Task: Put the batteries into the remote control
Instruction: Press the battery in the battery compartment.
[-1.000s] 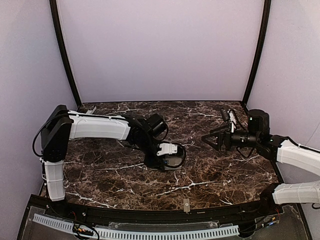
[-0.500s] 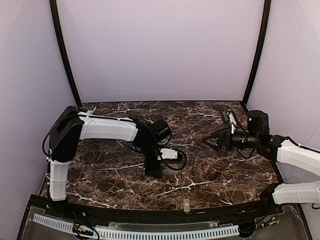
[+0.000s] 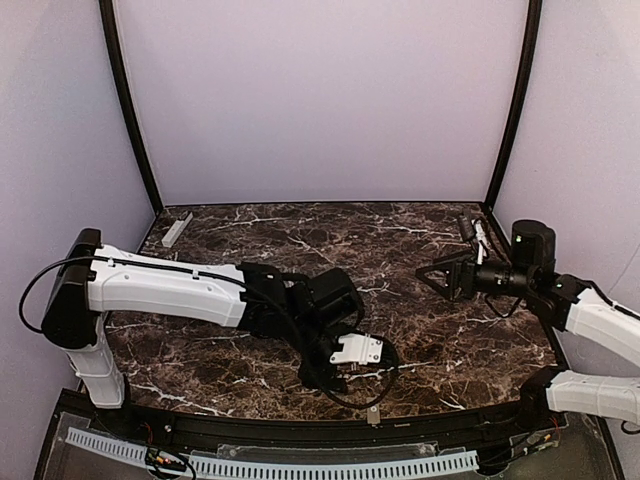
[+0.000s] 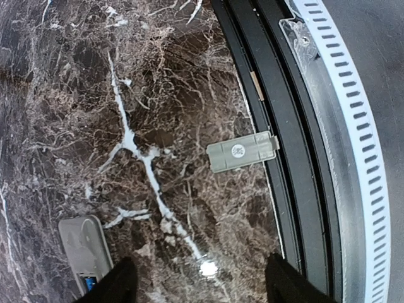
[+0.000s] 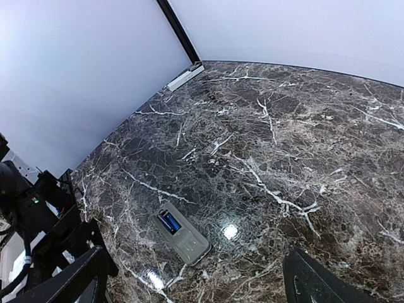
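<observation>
A narrow pale grey bar (image 3: 177, 228) lies in the far left corner of the dark marble table (image 3: 450, 350), well apart from everything else. The left arm (image 3: 170, 290) reaches from the left side across to the near middle, and its wrist hangs low over the table. The left gripper (image 4: 203, 282) has its black fingers (image 4: 121, 281) spread wide with only bare marble between them. Just beside the left finger in the wrist view lies the remote control (image 4: 84, 243), flat on the table in the near middle, a little farther in than the near edge. It is a small, pale grey-white oblong with rounded corners, lying with its plain back up. A bay is open at one end, and the blue batteries (image 5: 168, 222) sit inside it; their number cannot be told. To the right of it, a small pale grey lid (image 4: 243, 151) with a round mark rests flat at the near edge, touching the black rail (image 4: 287, 158). On the right, the right gripper (image 5: 196, 281) hovers above the table and points left, its jaws wide apart and holding nothing.
</observation>
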Controlling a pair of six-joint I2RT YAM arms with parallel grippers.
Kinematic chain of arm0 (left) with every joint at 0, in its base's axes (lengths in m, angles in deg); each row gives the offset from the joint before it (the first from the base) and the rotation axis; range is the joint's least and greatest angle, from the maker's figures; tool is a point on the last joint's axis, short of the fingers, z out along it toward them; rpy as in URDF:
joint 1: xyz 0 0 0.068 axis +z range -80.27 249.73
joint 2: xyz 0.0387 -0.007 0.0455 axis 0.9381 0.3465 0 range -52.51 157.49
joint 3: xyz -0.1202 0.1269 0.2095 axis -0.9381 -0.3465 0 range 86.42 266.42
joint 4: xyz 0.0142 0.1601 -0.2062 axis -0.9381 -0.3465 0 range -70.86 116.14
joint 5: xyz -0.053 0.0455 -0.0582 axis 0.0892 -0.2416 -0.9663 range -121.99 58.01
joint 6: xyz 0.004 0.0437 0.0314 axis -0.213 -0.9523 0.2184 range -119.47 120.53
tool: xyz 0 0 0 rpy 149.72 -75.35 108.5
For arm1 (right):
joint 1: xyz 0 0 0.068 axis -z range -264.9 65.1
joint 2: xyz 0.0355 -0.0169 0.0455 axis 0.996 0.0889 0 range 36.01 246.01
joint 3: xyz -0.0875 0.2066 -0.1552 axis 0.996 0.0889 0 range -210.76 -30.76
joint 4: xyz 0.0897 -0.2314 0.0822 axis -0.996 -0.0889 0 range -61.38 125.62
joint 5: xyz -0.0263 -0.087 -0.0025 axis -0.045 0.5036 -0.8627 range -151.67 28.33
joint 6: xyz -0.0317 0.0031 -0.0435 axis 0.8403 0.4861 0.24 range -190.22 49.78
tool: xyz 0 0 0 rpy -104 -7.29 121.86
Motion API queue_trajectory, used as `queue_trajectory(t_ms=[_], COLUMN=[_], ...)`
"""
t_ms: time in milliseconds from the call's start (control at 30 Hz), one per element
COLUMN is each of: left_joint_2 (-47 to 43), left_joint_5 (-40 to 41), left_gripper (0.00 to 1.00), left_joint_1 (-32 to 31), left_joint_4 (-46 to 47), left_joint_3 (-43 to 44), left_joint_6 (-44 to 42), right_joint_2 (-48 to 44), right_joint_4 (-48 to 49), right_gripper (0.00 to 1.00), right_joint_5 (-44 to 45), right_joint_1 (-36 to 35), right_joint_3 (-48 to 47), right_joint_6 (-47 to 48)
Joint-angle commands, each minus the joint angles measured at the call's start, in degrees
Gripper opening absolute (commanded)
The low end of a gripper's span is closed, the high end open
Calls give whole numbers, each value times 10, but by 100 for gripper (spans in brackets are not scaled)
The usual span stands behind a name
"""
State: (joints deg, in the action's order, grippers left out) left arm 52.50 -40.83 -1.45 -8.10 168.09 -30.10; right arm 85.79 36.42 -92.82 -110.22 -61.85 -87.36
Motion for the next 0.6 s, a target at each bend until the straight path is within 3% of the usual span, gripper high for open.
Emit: queue_trajectory(t_ms=[0,200,267,433,567], left_joint_2=[-19,-83,-100,-137,-134], left_joint_5=[31,78,100,102,93], left_gripper=[64,35,35,39,31], left_joint_1=[19,132,172,190,190], left_joint_4=[62,118,120,173,200], left_joint_3=[-57,-101,-121,-195,-222], left_joint_6=[100,282,353,500,592], right_joint_2=[-12,56,102,226,310], right_joint_4=[-6,-23,-15,23,40], right_gripper=[93,83,77,65,60], right_joint_5=[4,-1,-15,-54,-65], right_joint_1=[5,5,5,0,-14], right_joint_3=[17,16,6,-24,-59], right_joint_6=[-20,-23,-24,-32,-32])
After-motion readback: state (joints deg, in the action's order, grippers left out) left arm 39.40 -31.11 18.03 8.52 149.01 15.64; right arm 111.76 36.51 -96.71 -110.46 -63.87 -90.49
